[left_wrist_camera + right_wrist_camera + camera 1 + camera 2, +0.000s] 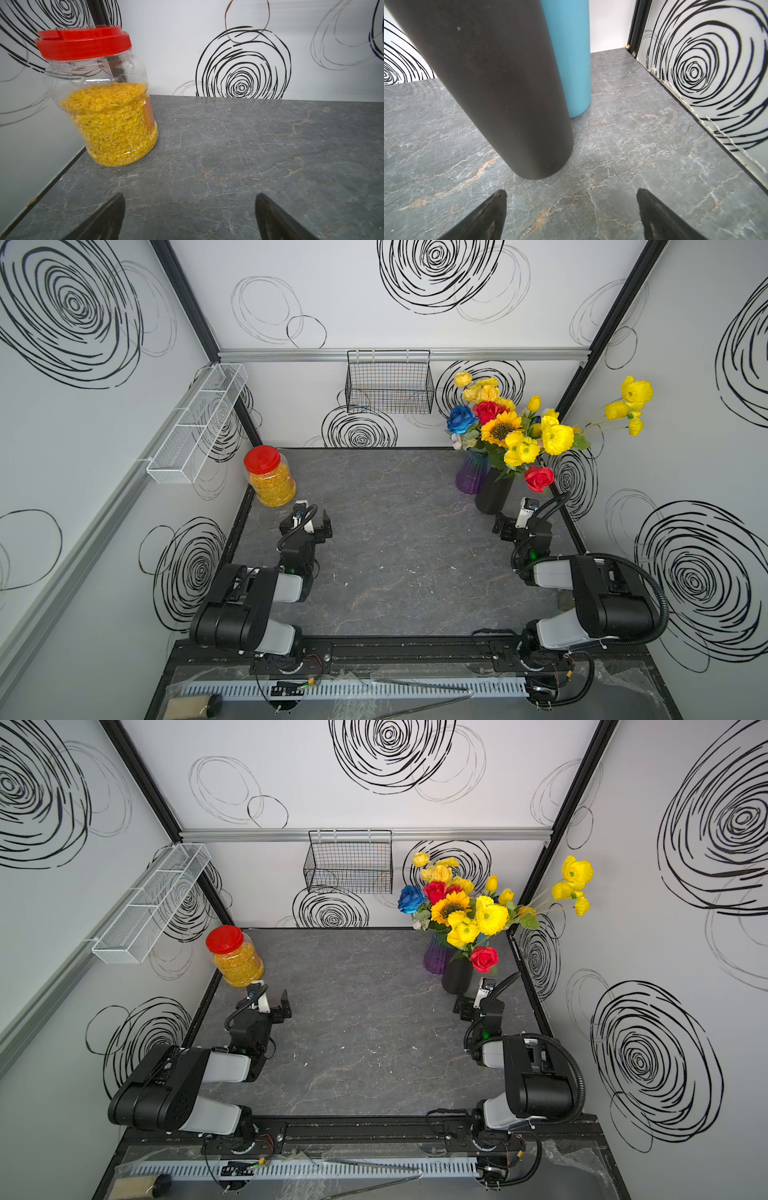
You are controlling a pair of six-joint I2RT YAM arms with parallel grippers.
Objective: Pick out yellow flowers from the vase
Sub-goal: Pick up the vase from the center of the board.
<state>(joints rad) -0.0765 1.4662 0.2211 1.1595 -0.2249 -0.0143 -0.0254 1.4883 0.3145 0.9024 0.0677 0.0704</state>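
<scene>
– Where are the yellow flowers [557, 437] standing?
– In the vases [494, 493] at the worktop's [395, 531] far right corner.
– Left end effector [190, 194], right end effector [571, 190]?
– Both are hanging released, grasping nothing.

Both top views look steeply down over the whole counter [395, 531]. The left wrist view sits low behind the left tool [190, 195], jar [108, 124] ahead of it; the right wrist view, behind the right tool [571, 190], has the black vase [500, 93] close ahead.
</scene>
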